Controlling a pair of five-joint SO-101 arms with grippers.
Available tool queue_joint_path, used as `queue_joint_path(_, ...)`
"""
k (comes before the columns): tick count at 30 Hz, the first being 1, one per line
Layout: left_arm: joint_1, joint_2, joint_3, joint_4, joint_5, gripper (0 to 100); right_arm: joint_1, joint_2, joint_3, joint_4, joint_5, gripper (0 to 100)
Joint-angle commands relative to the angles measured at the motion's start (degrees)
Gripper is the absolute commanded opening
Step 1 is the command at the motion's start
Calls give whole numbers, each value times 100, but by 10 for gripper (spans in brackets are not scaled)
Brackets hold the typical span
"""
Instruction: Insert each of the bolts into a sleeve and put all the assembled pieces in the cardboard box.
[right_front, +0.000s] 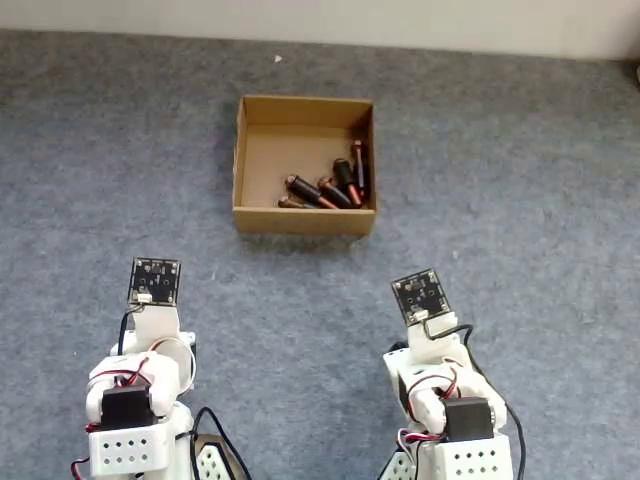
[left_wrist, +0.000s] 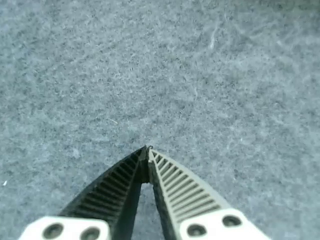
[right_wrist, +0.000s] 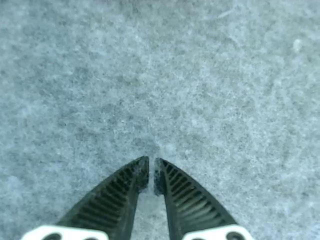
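Grey carpet from above: your box holds the pieces heaped inside. The job looks done, so both arms sit parked well short of it.

Left wrist: left gripper closed, empty.

Right wrist: right gripper tips nearly touching, nothing held.

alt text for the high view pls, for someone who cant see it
An open cardboard box sits on grey carpet, holding a cluster of dark assembled pieces with coppery ends in one near corner. A white arm and a second arm stand side by side at the near edge, well short of the box.
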Motion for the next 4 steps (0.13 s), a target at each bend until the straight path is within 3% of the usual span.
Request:
queue_joint_path(1,-66,-4,110,26,53,6,66,-13,708,40,0,15)
queue_joint_path(4,-66,-4,110,26,53,6,66,-13,708,40,0,15)
